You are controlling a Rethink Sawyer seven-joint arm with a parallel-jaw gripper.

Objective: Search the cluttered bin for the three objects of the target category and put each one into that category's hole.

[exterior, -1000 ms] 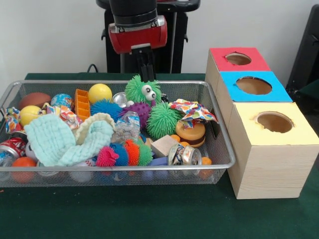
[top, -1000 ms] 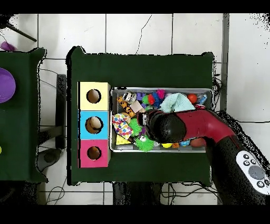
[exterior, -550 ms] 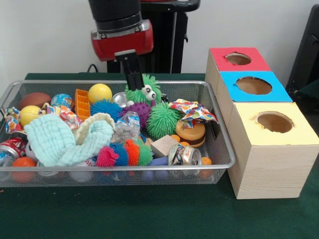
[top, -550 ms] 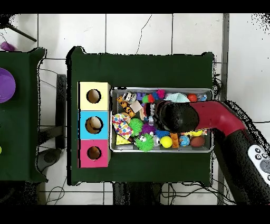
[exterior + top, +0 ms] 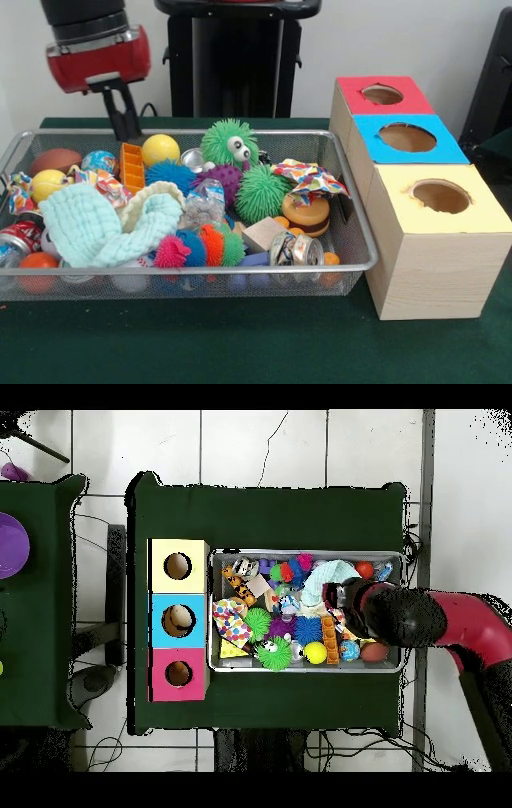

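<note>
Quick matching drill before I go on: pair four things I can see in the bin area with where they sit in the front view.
Things:
1. yellow ball
2. crushed can
3. mint cloth
4. pincer

Places:
A. at the bin's near rim, toward the boxes
B. above the bin's far rim, between two of the balls
C. front left of the bin, draped over other items
D. by the far rim, beside the orange block

Pairs: 1-D, 2-A, 3-C, 4-B

Arm: I am reaching down from above, my red and black wrist tilting slightly. Gripper (image 5: 125, 120): I am holding it in the air, black fingers hanging close together, pointing downward, gripping nothing, touching nothing.
</note>
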